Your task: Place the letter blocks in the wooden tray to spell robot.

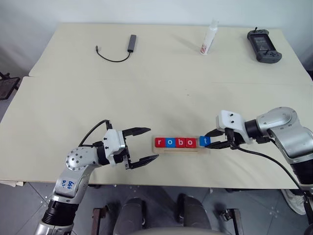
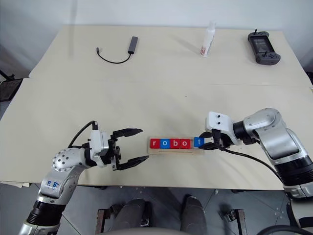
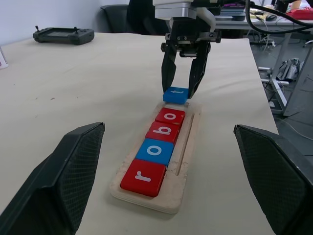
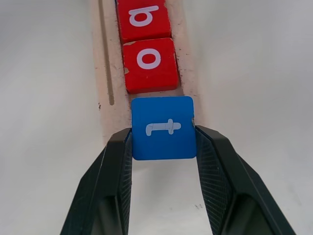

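Tray of pale wood [image 1: 180, 149] near me holds red r, blue o, red b, red o tiles [image 1: 175, 142]; my right gripper [image 4: 164, 134] clamps blue t tile [image 4: 164, 128] at its right end; left gripper [image 1: 145, 145] gapes.

Four letter blocks [image 1: 175, 142] in the wooden tray [image 1: 182, 149], fifth block [image 1: 205, 141] at its right end, between right gripper [image 1: 211, 139] fingers.

Silver arms, black-fingered white grippers
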Controlling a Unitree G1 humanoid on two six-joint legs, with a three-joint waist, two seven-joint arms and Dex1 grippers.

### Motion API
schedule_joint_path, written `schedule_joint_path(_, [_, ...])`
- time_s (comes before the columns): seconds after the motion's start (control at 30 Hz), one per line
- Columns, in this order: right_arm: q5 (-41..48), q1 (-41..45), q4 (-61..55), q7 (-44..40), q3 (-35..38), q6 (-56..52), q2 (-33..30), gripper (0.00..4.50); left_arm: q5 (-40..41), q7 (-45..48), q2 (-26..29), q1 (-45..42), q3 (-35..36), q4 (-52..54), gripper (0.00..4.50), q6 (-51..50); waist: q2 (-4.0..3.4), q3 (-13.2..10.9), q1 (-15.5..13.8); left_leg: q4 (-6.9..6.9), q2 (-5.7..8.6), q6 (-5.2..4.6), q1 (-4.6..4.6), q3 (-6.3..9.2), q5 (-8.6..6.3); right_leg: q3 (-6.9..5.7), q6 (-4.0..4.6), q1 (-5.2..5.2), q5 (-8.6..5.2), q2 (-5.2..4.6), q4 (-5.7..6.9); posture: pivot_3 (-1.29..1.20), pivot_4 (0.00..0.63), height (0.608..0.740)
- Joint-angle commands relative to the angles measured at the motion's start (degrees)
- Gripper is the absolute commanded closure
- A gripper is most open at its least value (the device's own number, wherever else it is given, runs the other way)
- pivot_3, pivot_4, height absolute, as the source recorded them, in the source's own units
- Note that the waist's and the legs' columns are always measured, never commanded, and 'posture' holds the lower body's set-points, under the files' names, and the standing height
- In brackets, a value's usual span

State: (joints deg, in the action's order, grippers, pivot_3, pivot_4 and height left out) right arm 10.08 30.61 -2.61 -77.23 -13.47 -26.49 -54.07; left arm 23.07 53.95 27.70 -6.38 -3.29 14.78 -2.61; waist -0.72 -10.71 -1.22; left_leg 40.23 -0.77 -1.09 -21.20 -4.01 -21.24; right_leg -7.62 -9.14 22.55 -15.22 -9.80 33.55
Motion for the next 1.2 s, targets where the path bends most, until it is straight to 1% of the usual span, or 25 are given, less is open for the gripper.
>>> schedule_joint_path(0.03, [0.5, 0.1, -1.0, 0.2, 0.6, -1.5, 0.2, 2.69, 0.4, 0.3, 0.2, -0.1, 0.3, 0.6, 0.00, 0.4, 0.00, 0.0, 0.0, 0.00, 0.00, 0.00, 0.00, 0.00, 0.00, 0.00, 0.00, 0.00, 0.00, 0.00, 0.00, 0.00, 0.150, 0.740])
schedule_joint_path(0.07, [1.1, 0.5, -1.2, 0.6, 1.0, -2.7, 0.7, 2.31, 0.4, 0.2, 0.2, -0.1, 0.3, 0.7, 0.00, 0.4, 0.00, 0.0, 0.0, 0.00, 0.00, 0.00, 0.00, 0.00, 0.00, 0.00, 0.00, 0.00, 0.00, 0.00, 0.00, 0.00, 0.150, 0.740])
schedule_joint_path(0.13, [2.3, 0.9, -1.9, 0.7, 1.5, -4.4, 1.3, 1.72, 0.4, 0.2, 0.2, 0.0, 0.3, 0.8, 0.00, 0.4, 0.00, 0.0, 0.0, 0.00, -0.01, 0.00, 0.00, 0.00, 0.00, 0.00, 0.00, 0.00, 0.00, 0.00, 0.00, 0.00, 0.150, 0.740])
schedule_joint_path(0.3, [0.8, 0.1, -2.2, 0.5, 1.5, -2.9, -0.3, 0.02, 0.4, -0.2, -0.1, 0.1, 0.1, 1.0, 0.00, 0.3, 0.00, 0.0, -0.1, 0.00, 0.01, 0.00, 0.00, 0.00, 0.00, 0.01, 0.00, 0.00, 0.00, 0.00, 0.00, 0.00, 0.150, 0.740])
schedule_joint_path(0.53, [2.5, -1.6, -1.6, 1.3, 6.4, -3.1, -2.8, 0.02, 0.2, -0.2, -0.3, 0.1, 0.0, 0.7, 0.00, 0.5, 0.00, 0.0, -0.2, 0.00, 0.01, 0.00, -0.01, 0.00, 0.00, 0.00, 0.00, 0.00, 0.00, 0.00, 0.00, 0.00, 0.150, 0.740])
schedule_joint_path(0.63, [2.4, -3.3, -1.4, 1.6, 7.9, -2.6, -4.0, 0.64, 0.2, -0.2, -0.4, -0.1, -0.1, 0.4, 0.00, 0.5, 0.00, 0.0, -0.1, 0.00, 0.00, 0.00, 0.00, 0.00, 0.00, 0.00, 0.00, 0.00, 0.00, 0.00, 0.00, 0.00, 0.150, 0.740])
schedule_joint_path(0.8, [1.2, -5.1, -0.2, 3.0, 8.0, -0.2, -3.5, 2.33, 0.0, 0.1, -0.8, -1.2, -0.4, -0.5, 0.00, 0.6, 0.00, 0.0, 0.0, 0.00, 0.00, 0.00, 0.01, -0.04, 0.00, 0.02, 0.00, -0.01, 0.00, 0.00, 0.00, 0.00, 0.150, 0.740])
schedule_joint_path(0.87, [1.0, -5.3, -0.2, 3.0, 7.2, 1.4, -2.9, 3.09, -0.1, 0.2, -0.8, -1.4, -0.4, -0.7, 0.00, 0.7, 0.00, 0.0, 0.0, 0.00, 0.00, 0.00, 0.01, -0.04, 0.00, 0.02, 0.00, 0.00, 0.00, 0.00, 0.00, 0.00, 0.150, 0.740])
schedule_joint_path(1.0, [0.3, -5.4, -0.5, 3.4, 6.2, 2.7, -2.3, 4.46, -0.1, 0.3, -0.6, -1.6, -0.3, -1.0, 0.00, 0.8, 0.00, 0.0, -0.1, 0.00, 0.00, 0.00, 0.02, -0.04, 0.00, 0.02, 0.00, 0.00, 0.00, 0.01, 0.00, 0.00, 0.150, 0.740])
schedule_joint_path(1.2, [0.0, -3.9, -3.3, 3.7, 3.3, -1.3, -1.0, 4.46, -0.1, -0.1, -0.4, -0.9, 0.0, -0.3, 0.00, 0.6, 0.00, 0.0, -0.1, 0.00, -0.01, 0.00, 0.01, -0.03, 0.00, 0.01, 0.00, 0.00, 0.00, 0.01, 0.00, 0.00, 0.150, 0.740])
